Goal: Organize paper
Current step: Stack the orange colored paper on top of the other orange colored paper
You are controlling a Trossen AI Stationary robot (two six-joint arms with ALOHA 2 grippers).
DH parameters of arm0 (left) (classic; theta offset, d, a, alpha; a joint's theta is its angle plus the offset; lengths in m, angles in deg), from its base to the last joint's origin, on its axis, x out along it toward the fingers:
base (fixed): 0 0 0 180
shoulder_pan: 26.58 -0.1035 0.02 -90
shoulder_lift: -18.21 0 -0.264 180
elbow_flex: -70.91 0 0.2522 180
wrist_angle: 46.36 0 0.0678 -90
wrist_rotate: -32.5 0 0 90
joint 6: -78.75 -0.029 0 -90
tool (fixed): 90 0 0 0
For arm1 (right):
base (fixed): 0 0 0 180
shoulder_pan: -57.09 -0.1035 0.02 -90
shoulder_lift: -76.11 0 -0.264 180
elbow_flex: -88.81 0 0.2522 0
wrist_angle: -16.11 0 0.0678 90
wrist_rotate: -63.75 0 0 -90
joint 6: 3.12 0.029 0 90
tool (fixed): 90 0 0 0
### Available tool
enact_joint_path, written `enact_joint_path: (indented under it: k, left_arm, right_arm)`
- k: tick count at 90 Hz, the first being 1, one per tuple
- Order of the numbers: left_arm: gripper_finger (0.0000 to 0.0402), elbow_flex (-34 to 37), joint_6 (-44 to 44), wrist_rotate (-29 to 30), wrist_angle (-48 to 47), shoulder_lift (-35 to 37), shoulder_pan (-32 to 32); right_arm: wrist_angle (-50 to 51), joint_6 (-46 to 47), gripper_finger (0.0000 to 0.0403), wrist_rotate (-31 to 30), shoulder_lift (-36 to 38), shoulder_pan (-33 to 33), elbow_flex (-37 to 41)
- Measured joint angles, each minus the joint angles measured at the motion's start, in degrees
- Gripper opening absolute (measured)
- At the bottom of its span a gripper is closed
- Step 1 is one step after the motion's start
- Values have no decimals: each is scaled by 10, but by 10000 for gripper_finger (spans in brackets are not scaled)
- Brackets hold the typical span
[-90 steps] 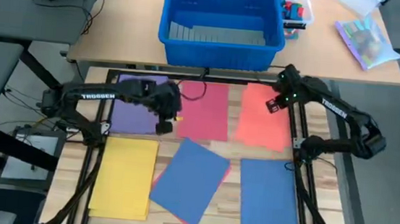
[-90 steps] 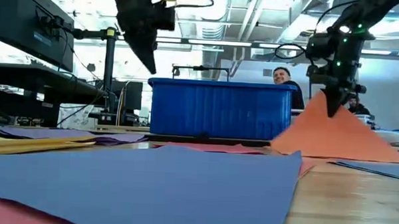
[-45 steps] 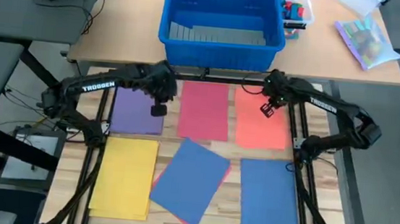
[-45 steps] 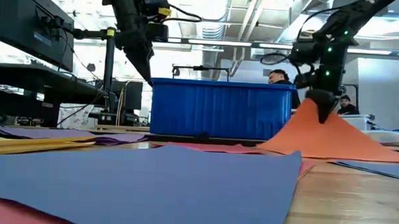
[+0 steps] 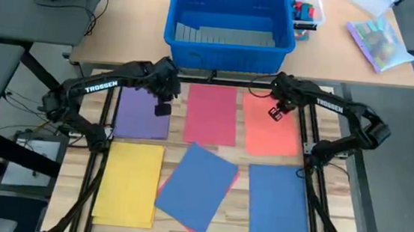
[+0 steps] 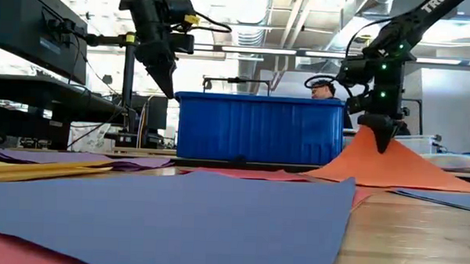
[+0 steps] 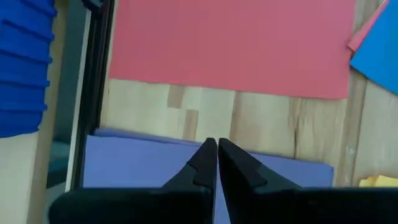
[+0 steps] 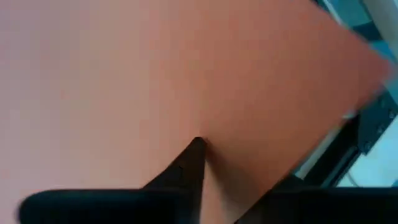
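Observation:
Several coloured paper sheets lie flat on the table: purple [image 5: 141, 116], red [image 5: 211, 115], orange [image 5: 273, 133], yellow [image 5: 130, 181], a skewed blue one [image 5: 197, 181] over a pink sheet, and another blue one [image 5: 278, 205]. My right gripper [image 5: 276, 112] is shut on the orange sheet [image 6: 390, 165], which rises in a peak to it. My left gripper [image 5: 161, 109] hangs shut with nothing in it, well above the purple sheet's [image 7: 149, 165] right edge, near the red sheet [image 7: 230, 43]. My right gripper pinches a raised peak of the orange sheet [image 6: 379, 143] between its two fingers, in the sheet's far half. The fingers [image 8: 194, 155] point down from above. The sheet slopes down from the peak like a tent, and its outer parts [image 6: 445, 180] lie on the table.
A big blue bin [image 5: 228, 24] stands beyond the table's far edge, close behind both grippers. A clear bag with colourful contents [image 5: 379, 41] lies at the far right. A black frame rail [image 5: 210, 79] runs along the far edge. A person [image 6: 324, 90] shows behind the bin.
My left gripper has gone toward the far edge and a little left, from the red sheet's near left corner to the purple sheet's right edge, staying shut. My right gripper has shifted slightly left and down with the orange sheet, whose peak is lower and which now lies squarer.

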Motion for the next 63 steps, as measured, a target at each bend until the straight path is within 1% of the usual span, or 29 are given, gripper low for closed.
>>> enact_joint_path:
  k: [17,29,39,55,59,63]
  left_arm:
    - [0,0,-4,-1,-2,0,0]
    - [0,0,-4,-11,-2,0,0]
    - [0,0,-3,-12,-1,0,0]
    - [0,0,-3,-12,0,0,0]
    - [0,0,-2,-12,0,0,0]
    - [0,0,-1,-12,1,0,0]
  right_arm:
    - [46,37,160,-1,0,5,-18]
    - [92,64,200,-1,0,6,-56]
    - [115,76,211,-1,1,6,-93]
    - [131,98,206,0,1,5,-153]
    - [125,121,203,10,1,2,-166]
    - [106,149,201,33,1,-4,-175]
